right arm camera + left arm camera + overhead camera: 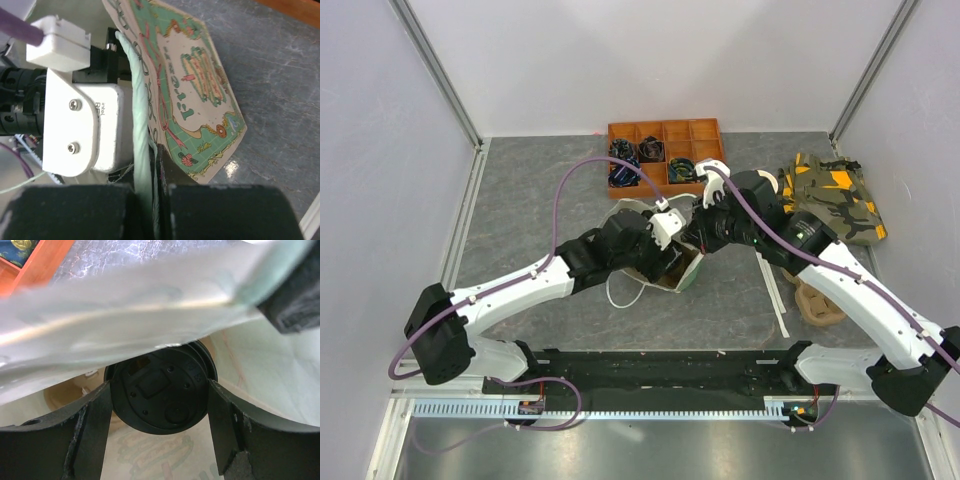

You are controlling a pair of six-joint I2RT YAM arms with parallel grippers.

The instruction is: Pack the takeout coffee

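From above, both arms meet at a paper bag (686,270) on the table (520,200). Left wrist: the left pincer (158,390), spread wide, clamps the takeout coffee (161,397) inside the bag. Right wrist: the right pincer (156,175) is pinched tight on the bag's handle.

Left arm (520,290) and right arm (850,280) meet at a paper bag (688,268), an orange compartment box (665,150) behind.

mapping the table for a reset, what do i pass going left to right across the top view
left arm base → paper bag → camouflage fabric
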